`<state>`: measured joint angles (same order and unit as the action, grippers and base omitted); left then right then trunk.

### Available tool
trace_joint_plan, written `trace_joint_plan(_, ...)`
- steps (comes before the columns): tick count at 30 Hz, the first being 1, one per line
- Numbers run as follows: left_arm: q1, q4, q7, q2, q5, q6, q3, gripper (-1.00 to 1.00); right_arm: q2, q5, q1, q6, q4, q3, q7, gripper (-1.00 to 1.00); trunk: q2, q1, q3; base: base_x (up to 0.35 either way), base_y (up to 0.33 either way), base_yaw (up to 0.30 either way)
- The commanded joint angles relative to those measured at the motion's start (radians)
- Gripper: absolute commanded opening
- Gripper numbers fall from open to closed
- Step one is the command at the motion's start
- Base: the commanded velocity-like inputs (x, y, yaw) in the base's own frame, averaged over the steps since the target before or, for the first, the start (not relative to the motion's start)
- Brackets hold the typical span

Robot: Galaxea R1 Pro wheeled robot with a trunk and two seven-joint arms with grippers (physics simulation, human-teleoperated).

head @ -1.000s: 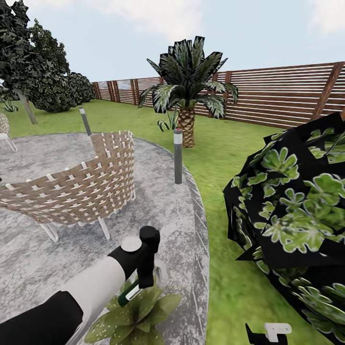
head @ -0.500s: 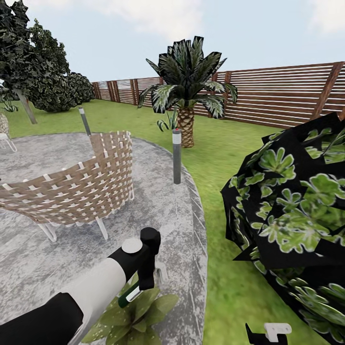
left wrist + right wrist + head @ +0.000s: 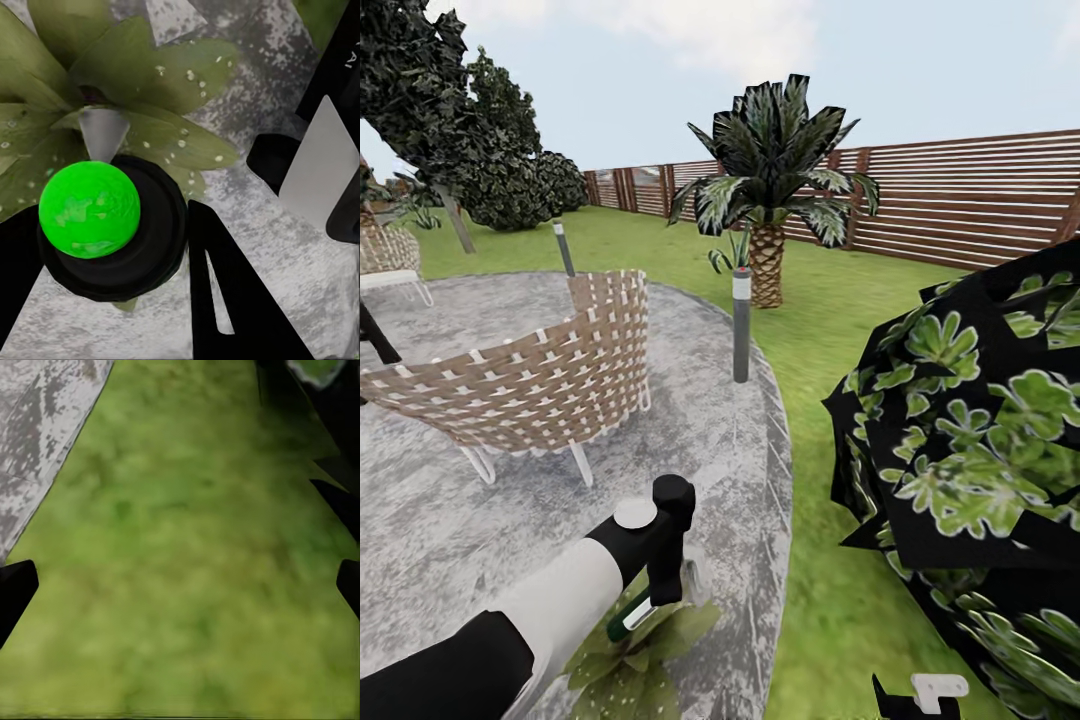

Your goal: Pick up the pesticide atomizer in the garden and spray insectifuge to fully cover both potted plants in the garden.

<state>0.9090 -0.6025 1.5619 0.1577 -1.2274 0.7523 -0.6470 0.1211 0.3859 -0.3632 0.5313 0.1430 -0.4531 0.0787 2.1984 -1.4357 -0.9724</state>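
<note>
Left hand (image 3: 660, 590) clamped on the pesticide atomizer (image 3: 90, 210), held over a potted plant (image 3: 630, 660) at 6 o'clock on the patio (image 3: 460, 520); whitish insectifuge (image 3: 187, 75) specks dot its leaves. Right hand (image 3: 180, 585) at 5 o'clock, fingers apart over lawn (image 3: 187, 547).

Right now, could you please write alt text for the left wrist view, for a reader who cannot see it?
A bright green ball-topped atomizer on a round black base sits between the left gripper's black fingers, its grey nozzle aimed at a potted plant. The broad green leaves carry tiny whitish specks, above mottled grey paving.
</note>
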Motion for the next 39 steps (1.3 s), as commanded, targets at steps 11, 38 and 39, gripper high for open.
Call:
trace_joint_plan(11,0.002,0.000,0.009,0.000,-0.010,0.010,-0.002,-1.00,0.000,0.002,0.000,0.004,0.000,-0.009,0.008,1.00,0.000,0.001,-0.001,-0.064,-0.014,0.053)
trace_joint_plan(38,-0.022,0.000,0.009,0.000,-0.003,0.014,0.000,-1.00,0.000,0.001,0.000,0.003,0.000,-0.009,0.008,1.00,0.000,0.001,-0.001,0.000,-0.072,0.049)
trace_joint_plan(39,-0.025,0.000,0.009,0.000,-0.003,0.015,0.000,-1.00,0.000,0.001,0.000,0.004,0.000,-0.009,0.008,1.00,0.000,0.001,-0.001,0.000,0.000,0.004)
